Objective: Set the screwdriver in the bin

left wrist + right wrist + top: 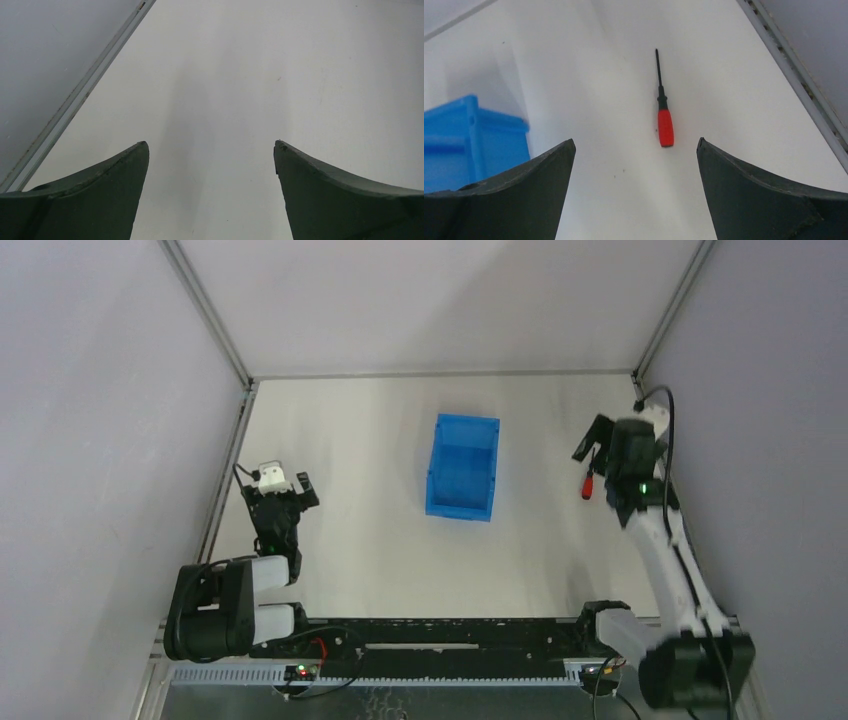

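The screwdriver (pixel 665 127), red-handled with a thin black shaft, lies flat on the white table. Its tip points away from my right gripper (pixel 635 141). That gripper hangs open above it, with the handle end just beyond the fingertips and nearer the right finger. From above, only the screwdriver's (pixel 589 485) red handle shows beside the right gripper (pixel 600 455), at the table's right side. The blue open-top bin (pixel 463 468) stands at mid-table, empty; its corner (pixel 474 145) shows left of the right gripper. My left gripper (pixel 283 502) (pixel 211 143) is open over bare table at the left.
A metal frame rail (pixel 794 75) runs close along the right of the screwdriver, with the grey side wall behind it. Another rail (pixel 75 100) borders the left edge. A black cable track (pixel 440 635) lies along the near edge between the arm bases.
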Robot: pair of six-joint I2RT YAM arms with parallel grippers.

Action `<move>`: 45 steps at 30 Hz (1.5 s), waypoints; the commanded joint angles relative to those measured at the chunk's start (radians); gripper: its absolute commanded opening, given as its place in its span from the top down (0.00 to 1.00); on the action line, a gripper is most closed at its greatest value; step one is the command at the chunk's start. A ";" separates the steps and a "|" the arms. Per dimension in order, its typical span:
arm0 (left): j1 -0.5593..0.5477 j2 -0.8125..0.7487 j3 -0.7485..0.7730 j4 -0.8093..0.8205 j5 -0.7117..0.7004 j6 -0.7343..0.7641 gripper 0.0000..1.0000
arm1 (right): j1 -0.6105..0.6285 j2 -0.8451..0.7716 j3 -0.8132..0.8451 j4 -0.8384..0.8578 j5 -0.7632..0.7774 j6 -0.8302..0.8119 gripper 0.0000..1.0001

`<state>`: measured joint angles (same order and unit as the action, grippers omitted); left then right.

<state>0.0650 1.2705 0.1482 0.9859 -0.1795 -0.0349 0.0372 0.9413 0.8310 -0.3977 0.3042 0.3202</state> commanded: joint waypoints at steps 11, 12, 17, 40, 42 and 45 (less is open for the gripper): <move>0.003 -0.015 0.042 0.070 0.011 0.003 0.00 | -0.139 0.732 0.423 -0.207 -0.145 -0.176 0.03; 0.003 -0.014 0.042 0.069 0.009 0.002 0.00 | -0.146 0.763 0.430 -0.207 -0.156 -0.177 0.06; 0.003 -0.014 0.043 0.069 0.011 0.001 0.00 | -0.170 0.903 0.439 -0.191 -0.227 -0.185 0.17; 0.003 -0.015 0.042 0.070 0.009 0.002 0.00 | -0.172 0.690 0.509 -0.336 -0.249 -0.184 0.92; 0.003 -0.014 0.042 0.069 0.010 0.001 0.00 | -0.157 0.635 0.525 -0.369 -0.253 -0.165 0.91; 0.004 -0.014 0.042 0.070 0.010 0.002 0.00 | -0.117 0.570 0.573 -0.427 -0.264 -0.134 0.88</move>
<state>0.0650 1.2694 0.1482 0.9863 -0.1795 -0.0349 -0.1223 1.6169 1.3254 -0.7277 0.0502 0.1387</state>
